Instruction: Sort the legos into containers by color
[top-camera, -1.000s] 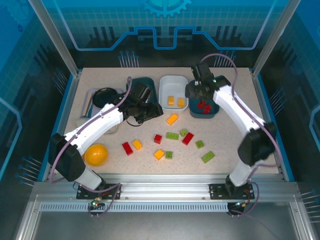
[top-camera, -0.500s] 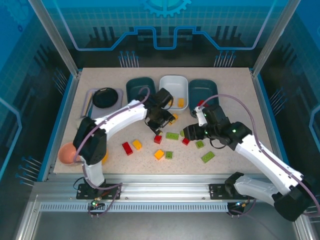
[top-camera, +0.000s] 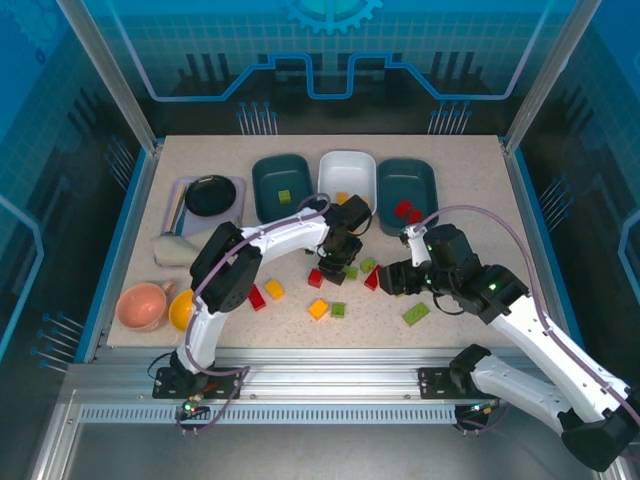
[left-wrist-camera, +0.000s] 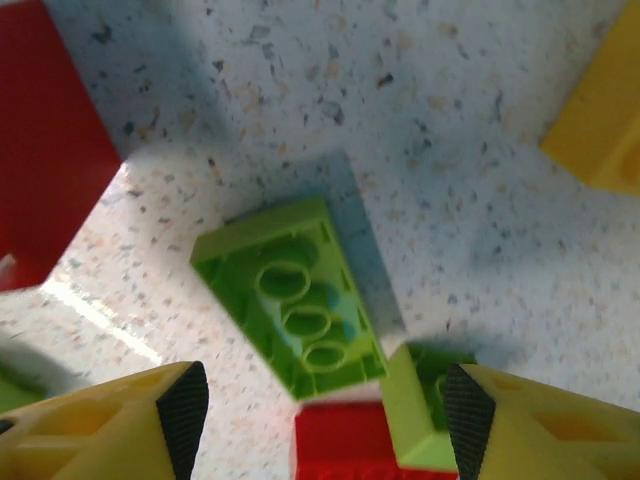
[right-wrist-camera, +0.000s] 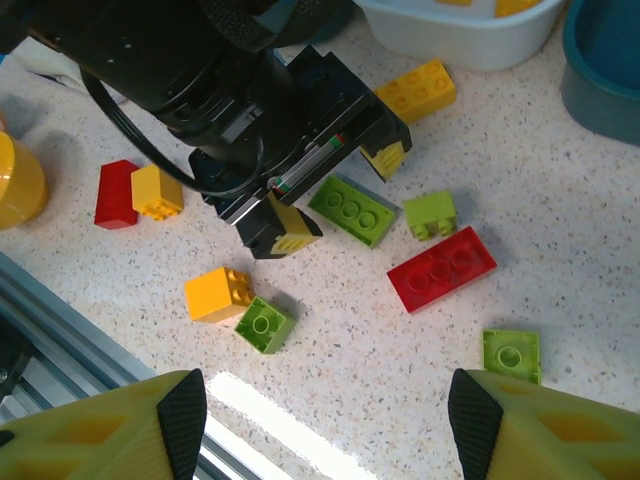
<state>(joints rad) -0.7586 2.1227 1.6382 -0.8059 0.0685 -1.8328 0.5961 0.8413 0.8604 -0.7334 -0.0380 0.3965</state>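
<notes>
Loose legos lie mid-table. My left gripper (top-camera: 340, 262) (left-wrist-camera: 326, 410) (right-wrist-camera: 337, 195) hangs open just over a long green lego (left-wrist-camera: 295, 310) (right-wrist-camera: 352, 210), its fingers on either side and apart from it. A small green lego (left-wrist-camera: 425, 400) and a red one (left-wrist-camera: 345, 445) lie close by. My right gripper (top-camera: 393, 278) (right-wrist-camera: 328, 415) is open and empty above a red lego (right-wrist-camera: 442, 268), a green one (right-wrist-camera: 262, 325) and an orange one (right-wrist-camera: 218, 293). The left teal tray (top-camera: 268, 180) holds a green lego, the white tray (top-camera: 347, 165) orange ones, the right teal tray (top-camera: 420, 185) red ones.
A yellow bowl (top-camera: 182, 310) and a pink cup (top-camera: 140, 305) sit at the front left. A black dish (top-camera: 213, 195) and a cloth lie at the back left. A red lego (top-camera: 256, 297) and an orange lego (top-camera: 274, 289) lie left of the pile. The metal rail (top-camera: 320, 360) borders the front.
My left gripper came from the left teal tray to the middle pile. My right gripper came back from the right teal tray and now hovers over the loose legos, still open.
</notes>
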